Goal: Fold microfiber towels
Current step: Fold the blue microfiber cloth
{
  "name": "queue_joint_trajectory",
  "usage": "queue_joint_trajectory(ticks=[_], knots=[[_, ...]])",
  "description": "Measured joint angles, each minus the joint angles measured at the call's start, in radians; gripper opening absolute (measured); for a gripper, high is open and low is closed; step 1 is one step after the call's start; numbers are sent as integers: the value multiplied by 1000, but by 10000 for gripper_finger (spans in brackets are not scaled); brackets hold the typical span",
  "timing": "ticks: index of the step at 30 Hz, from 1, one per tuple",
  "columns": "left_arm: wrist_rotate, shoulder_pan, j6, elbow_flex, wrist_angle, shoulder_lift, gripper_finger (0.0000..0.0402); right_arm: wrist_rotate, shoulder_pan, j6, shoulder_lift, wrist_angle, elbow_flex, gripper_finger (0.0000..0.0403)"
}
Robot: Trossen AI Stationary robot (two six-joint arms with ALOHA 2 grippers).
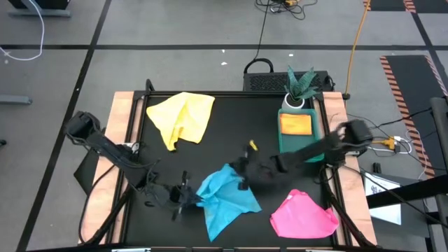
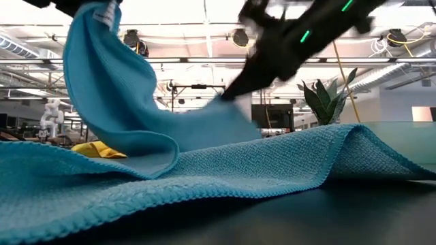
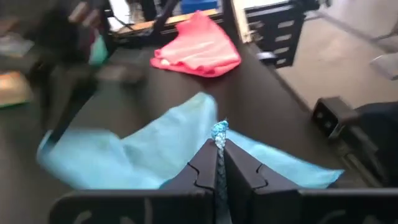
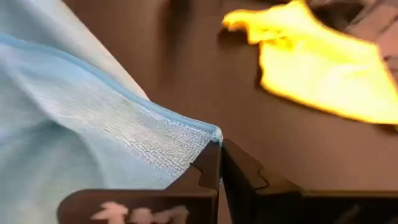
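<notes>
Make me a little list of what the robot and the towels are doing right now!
Blue towel: front middle of table, partly lifted
Left gripper: fingers shut on blue towel's edge
Right gripper: fingers shut on a blue towel corner
Yellow towel: crumpled, back left, untouched
Pink towel: crumpled, front right, untouched
Green tray: back right, holds a folded yellow towel
Plant: behind tray

No text, label, brand, number or sign can be read anywhere.
</notes>
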Motion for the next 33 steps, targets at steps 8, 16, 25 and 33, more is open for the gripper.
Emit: queue_joint_trajectory(ticks=[8,16,25,33], knots=[[-122,29,-16,0,-86,-34,50,348,280,228,-123,-128,0,1],[-88,177,-117,0,-261,-34,180,488,282,338,-103,-137,-14,1],[-41,204,-477,-53,-269,-18,224,538,174,366,-101,-134,-83,0],[-14,251,-759,-313,65,-18,214,533,257,384,-101,-130,-88,0]])
